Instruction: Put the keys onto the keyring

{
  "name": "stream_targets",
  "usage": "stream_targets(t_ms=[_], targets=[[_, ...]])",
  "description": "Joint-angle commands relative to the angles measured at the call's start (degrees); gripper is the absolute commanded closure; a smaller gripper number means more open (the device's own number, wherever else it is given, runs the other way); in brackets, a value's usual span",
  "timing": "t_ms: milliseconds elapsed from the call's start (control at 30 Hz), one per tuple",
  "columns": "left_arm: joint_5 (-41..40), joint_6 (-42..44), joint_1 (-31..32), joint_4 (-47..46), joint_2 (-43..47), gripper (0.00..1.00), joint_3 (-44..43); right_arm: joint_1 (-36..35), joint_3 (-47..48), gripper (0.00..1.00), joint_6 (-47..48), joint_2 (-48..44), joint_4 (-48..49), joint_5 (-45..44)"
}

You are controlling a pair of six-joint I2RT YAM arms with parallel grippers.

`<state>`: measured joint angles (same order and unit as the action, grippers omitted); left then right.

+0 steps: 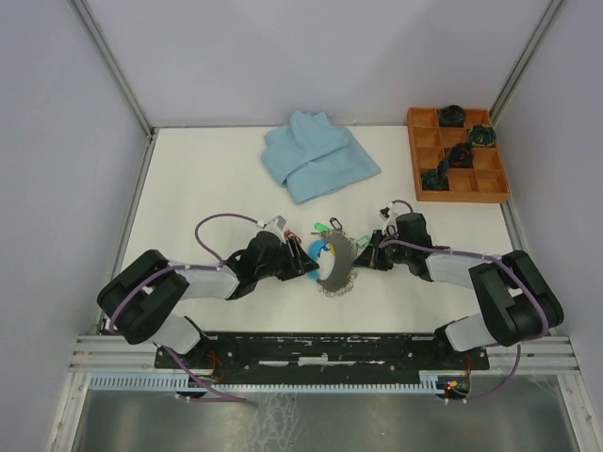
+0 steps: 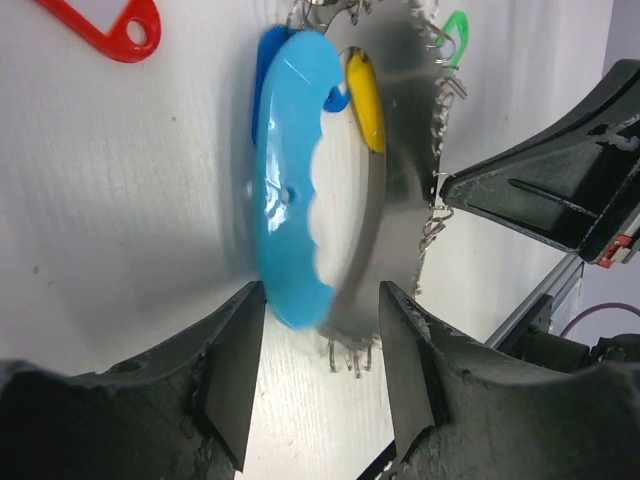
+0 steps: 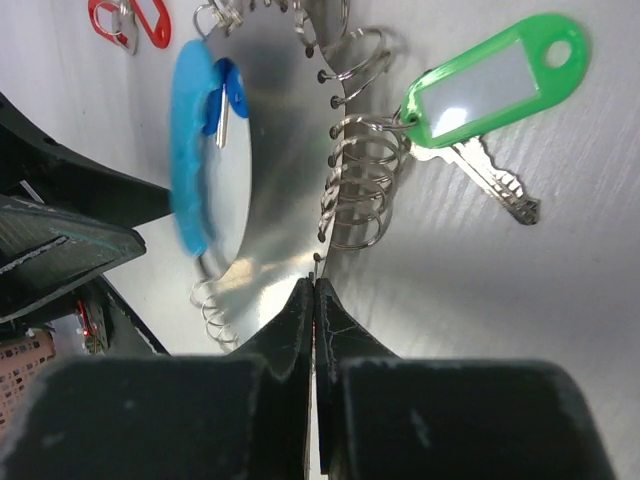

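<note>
The keyring (image 1: 339, 271) lies roughly flat at the table's middle, a grey metal band (image 3: 275, 150) with a light-blue segment (image 2: 290, 200) and small wire rings (image 3: 355, 180) along its rim. My right gripper (image 3: 315, 292) is shut on the band's thin edge. My left gripper (image 2: 320, 365) is open, its fingers either side of the blue segment's lower end without touching. A green-tagged key (image 3: 490, 85) hangs from a small ring. A blue-tagged key (image 3: 222, 100) sits by the blue segment. A red tag (image 2: 110, 20) lies on the table beyond.
A folded light-blue cloth (image 1: 320, 155) lies behind the keyring. An orange compartment tray (image 1: 412, 151) with dark items stands at the back right. White walls and metal posts enclose the table.
</note>
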<state>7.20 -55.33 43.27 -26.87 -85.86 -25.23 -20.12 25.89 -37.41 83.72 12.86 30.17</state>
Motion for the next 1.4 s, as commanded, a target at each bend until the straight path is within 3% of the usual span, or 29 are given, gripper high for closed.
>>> stream_targets(t_ms=[0,333,900,1367], targets=[[-3.05,2.77,0.39,5.40,4.32,0.43,-2.38,-0.35,2.45,0.99,1.47,-4.23,-1.85,1.52],[0.87,3.67,0.48,10.45,9.81,0.35,-8.66,-0.60,5.60,0.99,5.55,-11.31,-10.14,-0.69],[13.58,-8.47,-0.48,-9.98,-12.43,0.25,-15.47,-2.73,8.06,0.99,8.18,-13.82,-14.10,-2.75],[17.64,-15.67,-1.16,-21.04,-21.68,0.25,-17.18,-4.94,8.69,0.99,8.83,-15.22,-14.02,-2.69]])
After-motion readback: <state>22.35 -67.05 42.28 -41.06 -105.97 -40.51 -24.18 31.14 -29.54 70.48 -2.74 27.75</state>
